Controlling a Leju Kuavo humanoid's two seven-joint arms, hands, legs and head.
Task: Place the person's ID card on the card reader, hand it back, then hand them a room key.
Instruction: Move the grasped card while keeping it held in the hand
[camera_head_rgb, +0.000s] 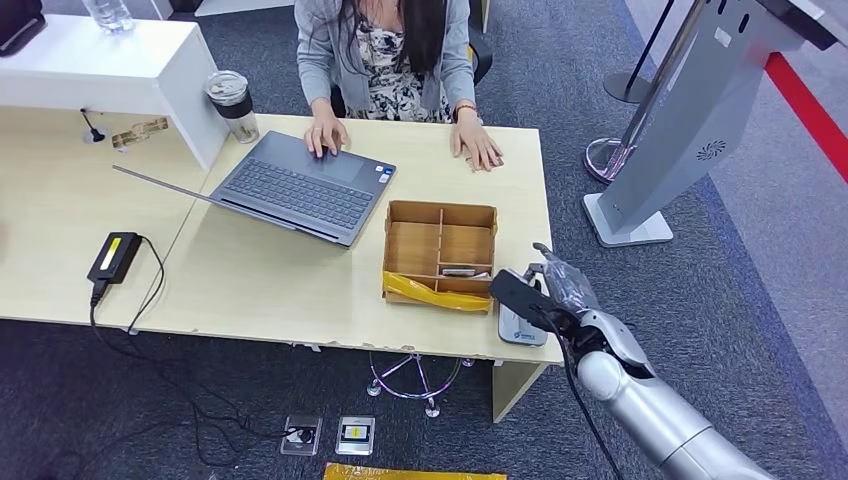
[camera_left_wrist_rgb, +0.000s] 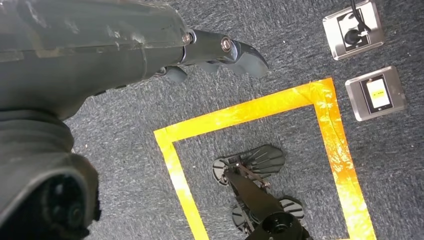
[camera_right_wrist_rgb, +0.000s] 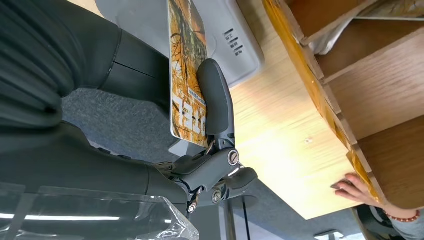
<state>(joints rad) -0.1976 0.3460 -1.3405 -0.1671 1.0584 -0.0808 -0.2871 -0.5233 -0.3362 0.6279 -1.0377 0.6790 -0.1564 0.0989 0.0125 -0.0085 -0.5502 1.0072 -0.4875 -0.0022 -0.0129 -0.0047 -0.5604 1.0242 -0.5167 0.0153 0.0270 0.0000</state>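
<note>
The right hand (camera_head_rgb: 548, 290) is holding a card (camera_right_wrist_rgb: 187, 70) over the near right corner of the table (camera_head_rgb: 270, 280). In the right wrist view the card, printed in orange and brown, is being pinched between the thick thumb and a dark finger (camera_right_wrist_rgb: 216, 97), and it is lying just above the grey card reader (camera_right_wrist_rgb: 150, 20). Whether the card is touching the reader cannot be told. In the head view the card reader (camera_head_rgb: 522, 330) is sitting at the table's near edge, just beside an open wooden box (camera_head_rgb: 440, 255) with compartments; a strip of yellow tape is running along the box's near wall, and a small flat item is lying in one near compartment.

The left hand (camera_left_wrist_rgb: 220, 52) is hanging over grey carpet, its fingers apart and holding nothing, above a square of yellow tape (camera_left_wrist_rgb: 320, 125) on the floor and near two metal floor sockets (camera_left_wrist_rgb: 375, 92).

A person (camera_head_rgb: 385, 50) is sitting at the far side of the table, one hand resting on an open laptop (camera_head_rgb: 300, 185) and the other hand (camera_head_rgb: 478, 148) lying flat on the table. A lidded cup (camera_head_rgb: 232, 103) is standing beside the laptop.
</note>
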